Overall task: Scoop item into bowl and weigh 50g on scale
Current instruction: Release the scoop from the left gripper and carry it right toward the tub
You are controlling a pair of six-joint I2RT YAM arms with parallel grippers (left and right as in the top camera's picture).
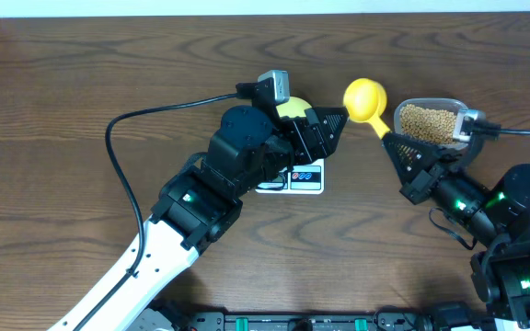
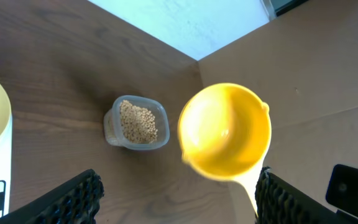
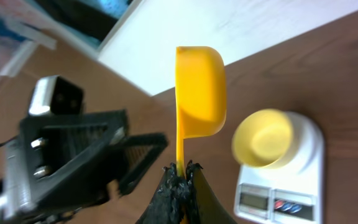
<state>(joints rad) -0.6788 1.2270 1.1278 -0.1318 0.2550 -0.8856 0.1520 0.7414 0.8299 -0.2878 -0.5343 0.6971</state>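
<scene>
Early stage: the right tool (image 3: 180, 173) pinches the handle of the empty yellow scoop (image 3: 201, 87), the left tool (image 2: 178, 198) gapes wide holding nothing, the bowl (image 3: 263, 138) sits empty on the scale (image 3: 306, 163) mid-way across the desk (image 1: 72, 101), and the beans (image 2: 137, 121) lie in the clear tub (image 2: 110, 129) nearer its right edge, so scooping and weighing remain.

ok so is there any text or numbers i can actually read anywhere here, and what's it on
Nothing can be read in any view.
Display on the scale: grey panel, any digits too blurred to read.
Buttons beside it: red and blue, markings too small to read.
Yellow scoop, clear tub: no print visible.
</scene>
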